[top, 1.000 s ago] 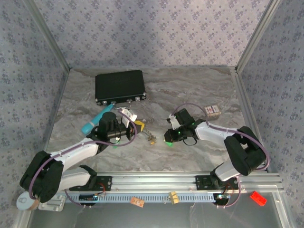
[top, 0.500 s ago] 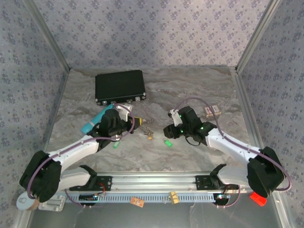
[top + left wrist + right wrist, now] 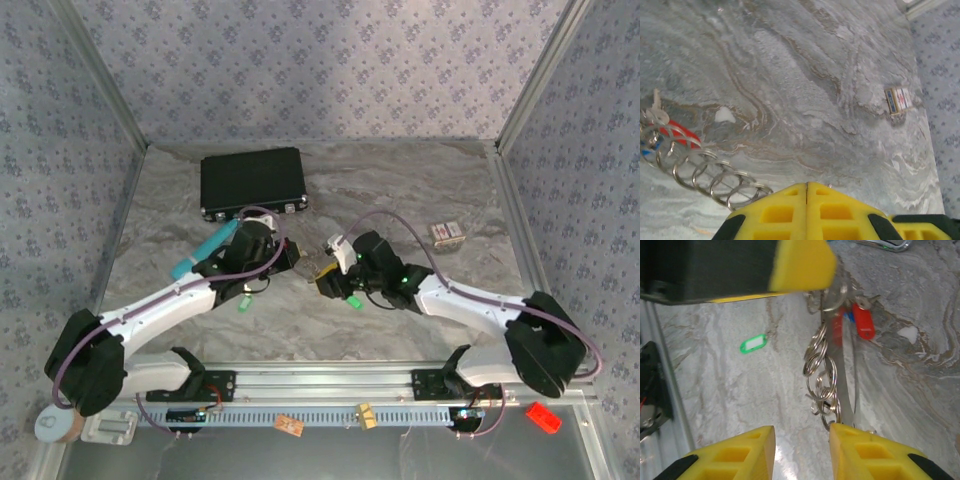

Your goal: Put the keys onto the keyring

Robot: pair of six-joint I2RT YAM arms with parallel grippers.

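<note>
Just beyond right tool (image 3: 801, 432), keyring (image 3: 821, 367)

Table (image 3: 400, 190): grey marble, tan veins.
Walls (image 3: 320, 70): lilac, small floral print.
Case (image 3: 252, 180): black.
Tube (image 3: 203, 252): teal.
Keyring (image 3: 819, 375): silver.
Green tag (image 3: 753, 344), white label; red tag (image 3: 863, 324); blue tag (image 3: 850, 316).
Pads (image 3: 740, 455): yellow, black backing.
Block (image 3: 543, 416): red.

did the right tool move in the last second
Yes. The right tool moved left, away from the small box and toward the left tool.
</note>
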